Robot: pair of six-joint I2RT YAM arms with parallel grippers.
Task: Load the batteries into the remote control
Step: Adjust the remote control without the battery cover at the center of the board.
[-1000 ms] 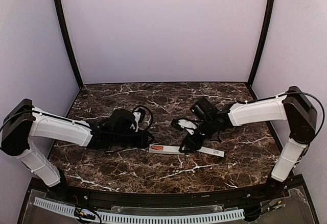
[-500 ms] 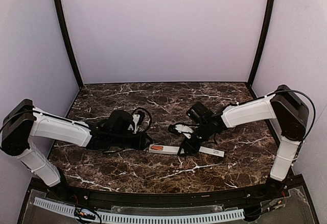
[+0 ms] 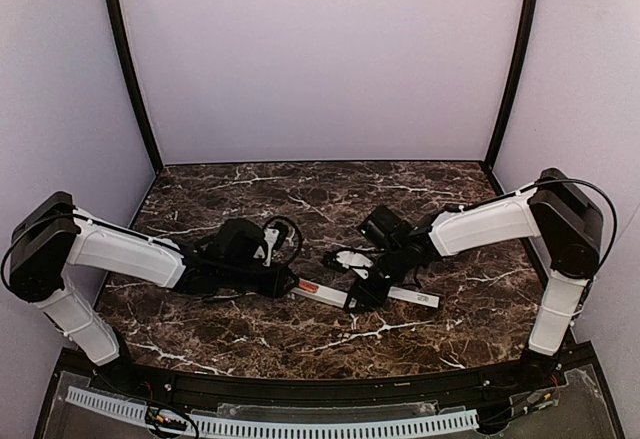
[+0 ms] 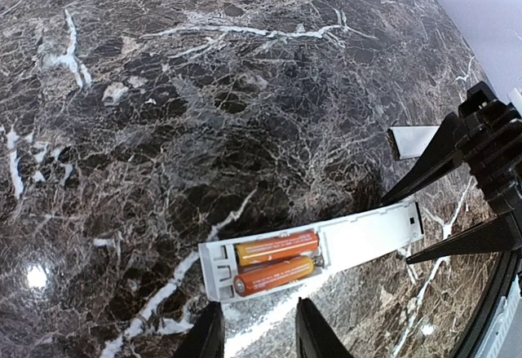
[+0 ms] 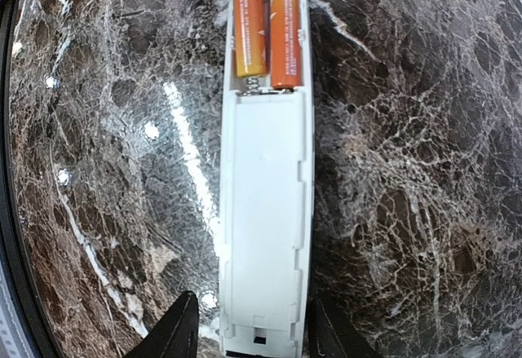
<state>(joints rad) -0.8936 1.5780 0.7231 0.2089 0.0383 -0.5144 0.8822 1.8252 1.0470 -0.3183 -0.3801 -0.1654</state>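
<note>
The white remote control [image 3: 328,293] lies on the marble table, back up, with its battery recess open. Two orange-red batteries [image 4: 276,248] [image 4: 274,275] lie side by side in the recess; they also show in the right wrist view [image 5: 249,19] [image 5: 285,32]. My left gripper [image 4: 257,338] is open, just short of the remote's battery end [image 4: 214,272] and not touching it. My right gripper [image 5: 253,333] is open and straddles the remote's other end [image 5: 265,211]. Its right finger is against the remote's edge; its left finger stands a little apart.
The thin flat white cover strip [image 3: 415,298] lies on the table just right of the remote; one end of it shows in the left wrist view [image 4: 412,139]. Both arms meet at the table's middle front. Purple walls enclose the table on three sides.
My right gripper has moved left and down over the remote's end. My left gripper has come down a little. The remote has tilted slightly.
</note>
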